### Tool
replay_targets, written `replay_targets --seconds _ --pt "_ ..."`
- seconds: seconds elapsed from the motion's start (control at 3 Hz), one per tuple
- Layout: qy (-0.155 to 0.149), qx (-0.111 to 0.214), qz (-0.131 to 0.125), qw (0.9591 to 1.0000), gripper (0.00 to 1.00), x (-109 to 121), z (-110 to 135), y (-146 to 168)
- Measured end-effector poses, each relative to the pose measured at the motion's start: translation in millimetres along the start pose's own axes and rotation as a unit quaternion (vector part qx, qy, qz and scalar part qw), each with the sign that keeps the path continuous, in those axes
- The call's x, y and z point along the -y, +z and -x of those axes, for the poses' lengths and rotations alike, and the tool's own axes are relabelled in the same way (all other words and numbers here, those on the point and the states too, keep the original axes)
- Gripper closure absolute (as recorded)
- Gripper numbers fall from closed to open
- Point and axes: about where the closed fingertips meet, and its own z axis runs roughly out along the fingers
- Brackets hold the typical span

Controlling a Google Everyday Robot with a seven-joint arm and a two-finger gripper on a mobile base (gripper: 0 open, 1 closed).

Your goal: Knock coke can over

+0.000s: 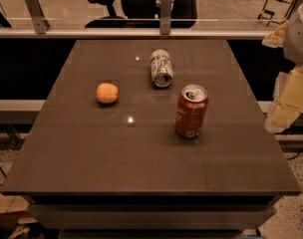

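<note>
Nearest the camera: front edge of the dark table [141,180]. On it, right of centre, the coke can [191,111] stands upright, silver top showing, not yet knocked over. Behind it, well apart, a white-and-green can [161,67] lies on its side. An orange fruit [107,93] sits to the left, also well apart.

My gripper [290,101] hangs off the table's right edge, to the side of the coke can and above table level. It is open.

Judgement: step in hand is the approach. Plan: come in from the right, level with the upper half of the can, and push sideways toward the bare surface on its left. High contact should tip it; low contact would likely only slide it. Keep the sweep short so I miss the other can and the fruit.
</note>
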Motion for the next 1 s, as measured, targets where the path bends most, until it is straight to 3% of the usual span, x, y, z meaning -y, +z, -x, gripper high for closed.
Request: replay_targets --seconds 0.33,0.67,1.0 --pt "0.001 0.002 -0.003 1.0 0.0 0 0 -2" --pt "0.007 0.026 -0.011 0.9996 0.0 2 -2 -7" --pt "0.012 0.072 -0.012 0.9973 0.0 4 -8 -12"
